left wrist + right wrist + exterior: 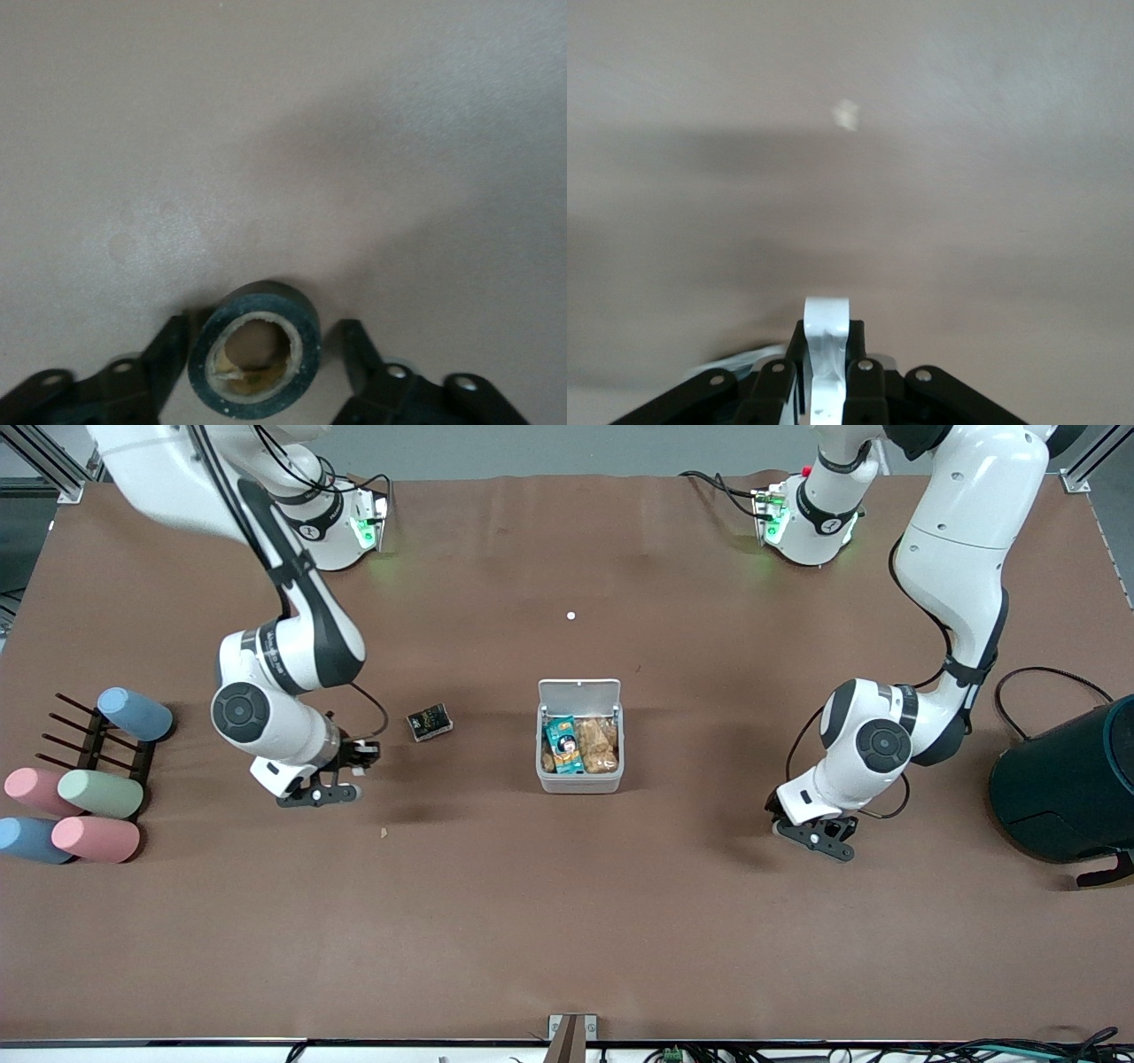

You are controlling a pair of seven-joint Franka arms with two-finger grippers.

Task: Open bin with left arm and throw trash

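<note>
The bin (pixel 542 755) is a small light-grey box in the middle of the table, its lid (pixel 579 691) open and snack packets inside. The black packet (pixel 430 722) lies on the table between the bin and my right gripper. My right gripper (pixel 354 766) is raised over the table, shut on the small white block (pixel 827 323). My left gripper (pixel 811 828) is low toward the left arm's end of the table. In the left wrist view it (pixel 263 332) is open, its fingers on either side of the dark tape roll (pixel 257 359), which lies flat on the table.
Pastel cups (pixel 97 815) lie on and beside a dark rack (pixel 84 735) at the right arm's end. A big dark teal container (pixel 1067 788) stands at the left arm's end. A tiny white dot (pixel 570 615) lies nearer the bases.
</note>
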